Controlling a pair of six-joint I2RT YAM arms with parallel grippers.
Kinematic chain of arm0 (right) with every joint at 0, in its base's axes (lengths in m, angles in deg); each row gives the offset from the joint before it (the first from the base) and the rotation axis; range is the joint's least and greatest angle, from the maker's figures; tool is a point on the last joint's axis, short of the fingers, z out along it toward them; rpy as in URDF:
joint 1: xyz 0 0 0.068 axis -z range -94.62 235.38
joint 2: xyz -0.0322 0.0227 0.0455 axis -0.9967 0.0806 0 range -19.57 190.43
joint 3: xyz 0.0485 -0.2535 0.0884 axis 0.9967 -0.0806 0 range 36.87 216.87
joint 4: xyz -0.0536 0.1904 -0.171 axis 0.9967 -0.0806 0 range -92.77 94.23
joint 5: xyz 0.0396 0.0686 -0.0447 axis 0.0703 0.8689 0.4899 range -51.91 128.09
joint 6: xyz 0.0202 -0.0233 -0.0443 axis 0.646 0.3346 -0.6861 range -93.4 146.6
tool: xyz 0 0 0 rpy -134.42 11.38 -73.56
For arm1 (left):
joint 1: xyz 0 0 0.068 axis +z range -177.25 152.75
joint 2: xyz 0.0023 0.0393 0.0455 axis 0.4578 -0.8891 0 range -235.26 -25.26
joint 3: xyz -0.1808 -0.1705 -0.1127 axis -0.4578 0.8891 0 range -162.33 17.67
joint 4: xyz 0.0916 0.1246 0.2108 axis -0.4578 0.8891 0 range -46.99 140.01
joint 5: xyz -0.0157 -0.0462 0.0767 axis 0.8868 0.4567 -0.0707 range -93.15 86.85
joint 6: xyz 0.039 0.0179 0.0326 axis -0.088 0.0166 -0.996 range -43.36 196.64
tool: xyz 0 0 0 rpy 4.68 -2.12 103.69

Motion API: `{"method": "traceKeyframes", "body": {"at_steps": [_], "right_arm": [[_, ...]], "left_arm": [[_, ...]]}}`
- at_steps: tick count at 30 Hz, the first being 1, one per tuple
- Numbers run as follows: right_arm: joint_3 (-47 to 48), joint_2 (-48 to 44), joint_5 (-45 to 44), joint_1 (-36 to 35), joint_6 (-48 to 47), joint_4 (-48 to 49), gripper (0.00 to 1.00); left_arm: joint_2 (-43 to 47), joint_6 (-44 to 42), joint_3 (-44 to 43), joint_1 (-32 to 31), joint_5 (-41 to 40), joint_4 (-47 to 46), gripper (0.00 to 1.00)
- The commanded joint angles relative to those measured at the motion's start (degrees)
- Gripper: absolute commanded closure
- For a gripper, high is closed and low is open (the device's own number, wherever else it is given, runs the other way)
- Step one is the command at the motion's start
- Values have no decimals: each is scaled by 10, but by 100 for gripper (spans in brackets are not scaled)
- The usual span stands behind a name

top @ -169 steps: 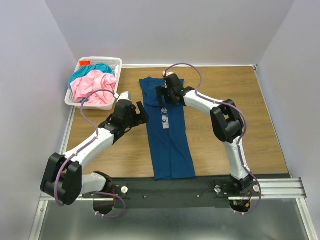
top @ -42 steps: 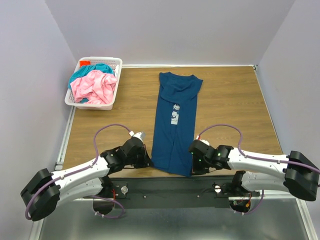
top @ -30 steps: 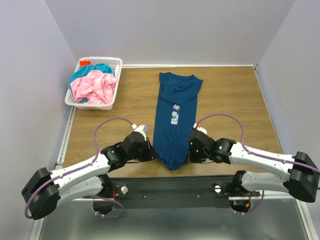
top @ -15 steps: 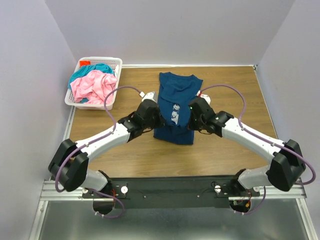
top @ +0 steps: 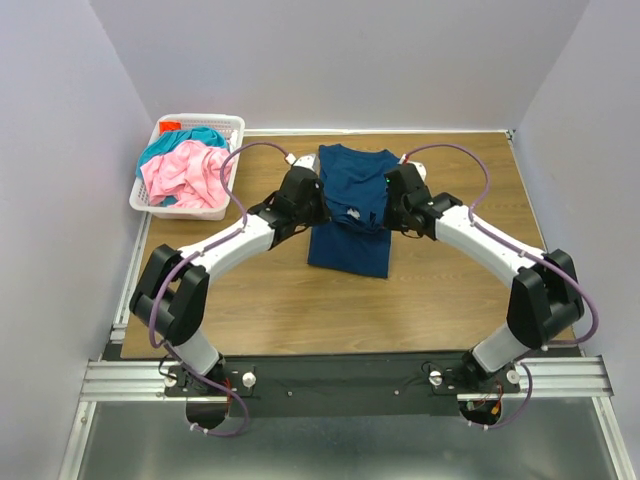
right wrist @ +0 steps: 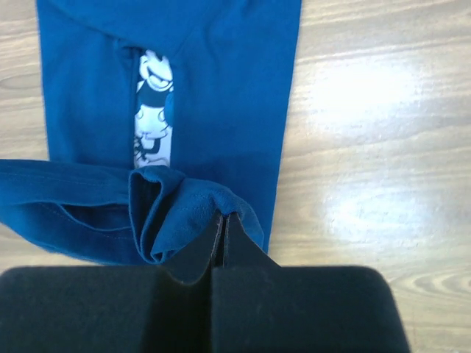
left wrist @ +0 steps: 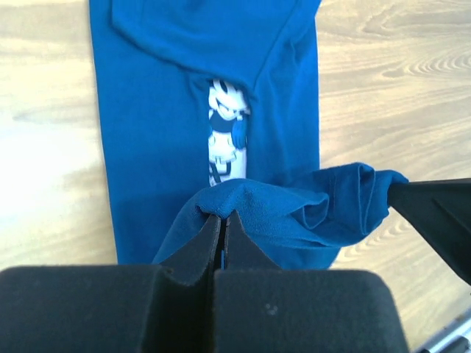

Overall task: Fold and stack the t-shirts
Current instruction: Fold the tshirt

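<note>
- Dark blue t-shirt (top: 350,172) at centre of counter (top: 450,285), collar at 12 o'clock, hem (left wrist: 294,206) held doubled above the print (left wrist: 223,140).
- Left jaws and right jaws each clamped on a hem corner.
- Best carried level toward 12 o'clock, hem matched to shoulders before release.

The top external camera hangs high above and behind the robot, facing down and forward from far off, so the whole desk (top: 450,290) fits in its view. Each wrist camera sits close behind its own end effector, the left end effector (left wrist: 221,218) and the right end effector (right wrist: 223,218), looking steeply down at the desk from near. All three views share the dark blue t-shirt (top: 350,185), and both wrist views catch its mouse print (left wrist: 224,132) and the wood beside it.
</note>
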Motion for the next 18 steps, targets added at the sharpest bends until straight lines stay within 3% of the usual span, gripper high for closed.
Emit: {"method": "traceKeyframes", "body": {"at_steps": [1,18], "right_arm": [[29,32,21,14,-26,13,99],[94,153,51,60,-39,21,99]], "left_arm": [[-38,-34,-40,12,8,11,100],[-163,-58,-119,50,47,23,100]]}}
